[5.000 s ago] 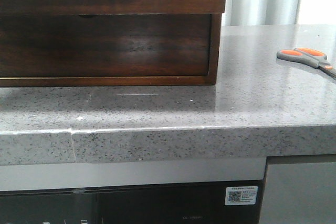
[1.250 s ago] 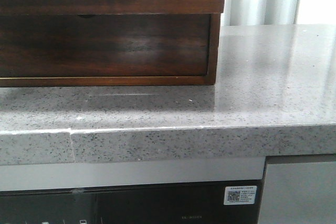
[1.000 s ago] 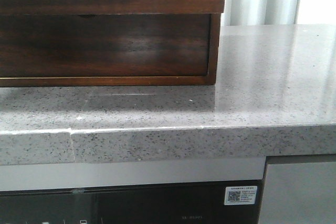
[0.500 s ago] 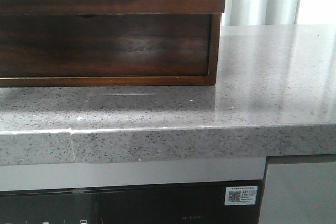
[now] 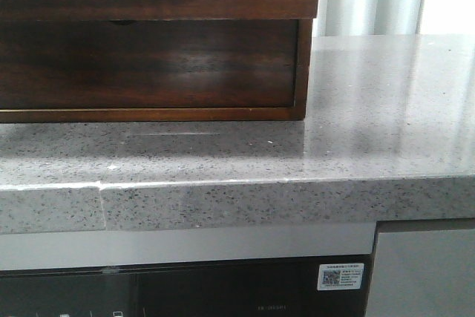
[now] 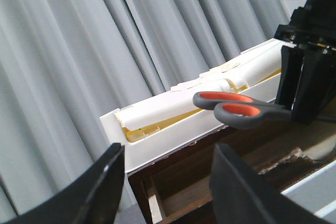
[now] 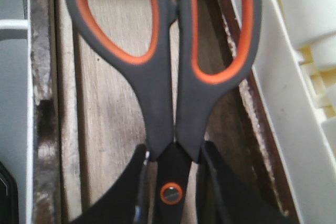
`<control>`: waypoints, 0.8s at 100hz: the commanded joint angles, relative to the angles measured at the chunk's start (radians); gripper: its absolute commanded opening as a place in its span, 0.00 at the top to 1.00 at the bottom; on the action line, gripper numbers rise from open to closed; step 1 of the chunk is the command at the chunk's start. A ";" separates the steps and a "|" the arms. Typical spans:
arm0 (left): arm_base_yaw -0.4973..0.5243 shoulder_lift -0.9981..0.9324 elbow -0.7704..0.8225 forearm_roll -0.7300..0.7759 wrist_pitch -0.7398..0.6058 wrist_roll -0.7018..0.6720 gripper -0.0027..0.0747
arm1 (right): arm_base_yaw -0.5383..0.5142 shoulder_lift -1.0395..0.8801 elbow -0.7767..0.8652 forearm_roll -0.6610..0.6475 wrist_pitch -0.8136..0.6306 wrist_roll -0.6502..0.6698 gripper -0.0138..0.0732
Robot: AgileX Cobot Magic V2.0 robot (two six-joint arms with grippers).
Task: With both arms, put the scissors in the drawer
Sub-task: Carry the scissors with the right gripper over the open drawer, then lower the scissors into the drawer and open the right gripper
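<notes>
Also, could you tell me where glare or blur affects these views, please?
Front view: a pale sheen on the drawer front and soft reflections on the countertop. Right wrist view: the scissors are slightly soft. Left wrist view: left tool fingers blurred.

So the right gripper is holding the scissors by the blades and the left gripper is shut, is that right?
Not quite. The right gripper does hold the scissors by the blades, but the left gripper is open: the left wrist view shows its fingers spread apart with nothing between them.
</notes>
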 commanded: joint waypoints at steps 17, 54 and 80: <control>0.004 0.008 -0.037 -0.016 -0.062 -0.010 0.54 | 0.000 -0.010 -0.029 -0.015 -0.038 -0.011 0.98; 0.004 0.008 -0.037 -0.016 -0.062 -0.010 0.54 | 0.000 -0.002 -0.029 -0.037 -0.038 -0.011 0.97; 0.004 0.008 -0.037 -0.016 -0.062 -0.010 0.54 | 0.000 -0.002 -0.029 -0.037 -0.042 -0.011 0.60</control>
